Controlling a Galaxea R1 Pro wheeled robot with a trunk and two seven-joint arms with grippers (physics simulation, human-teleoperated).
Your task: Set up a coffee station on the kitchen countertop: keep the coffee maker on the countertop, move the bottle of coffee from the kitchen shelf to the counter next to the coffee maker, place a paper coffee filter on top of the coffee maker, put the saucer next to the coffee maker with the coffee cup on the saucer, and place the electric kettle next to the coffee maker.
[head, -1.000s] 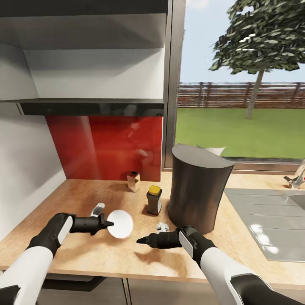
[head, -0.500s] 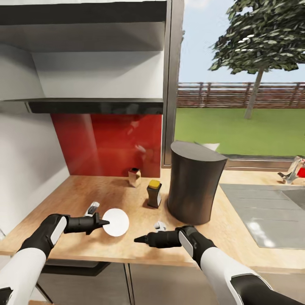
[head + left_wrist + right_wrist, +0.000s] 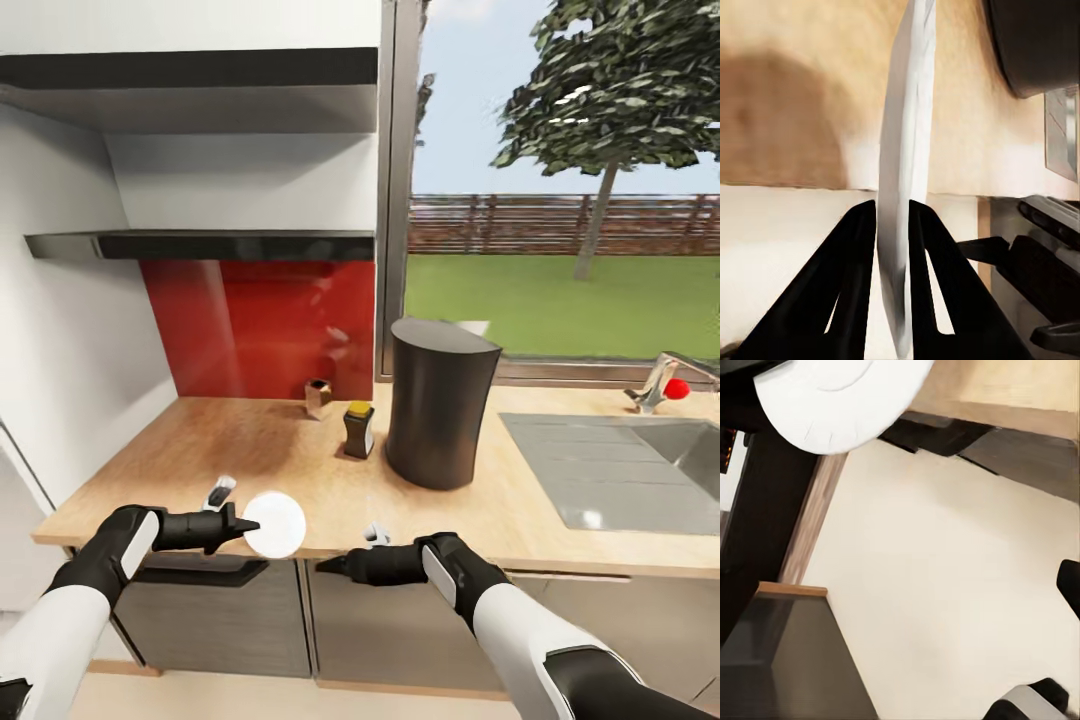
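My left tool [image 3: 243, 526] is clamped edge-on on the thin flat round white saucer [image 3: 274, 524]; in the left wrist view both black fingers [image 3: 853, 247] pinch the rim of the disc [image 3: 905, 165], which stands nearly vertical between them. It hangs right at the front lip of the light tan wood-look worktop [image 3: 480, 500], at about 7 o'clock from the tall matte dark-grey waisted cylinder of the coffee maker [image 3: 436, 400] and well apart from it. My right tool [image 3: 335, 570] hovers off the worktop edge at roughly 6 o'clock from the coffee maker; I can't tell whether it is open or closed. Main risk: the grip is a narrow rim pinch on a smooth hard disc, so it can pivot or slide out, and from here it would drop past the lip to the floor rather than land on the worktop. Second risk: on the way in, the small black bottle with flared base and yellow-orange cap [image 3: 359, 429] stands just beside the coffee maker at its 9 o'clock, with the small tan-brown open paper cone [image 3: 318, 397] behind it near the glossy red backsplash [image 3: 260, 325]; both look light and easy to tip. The thin black lower wall shelf [image 3: 200, 244] is bare.
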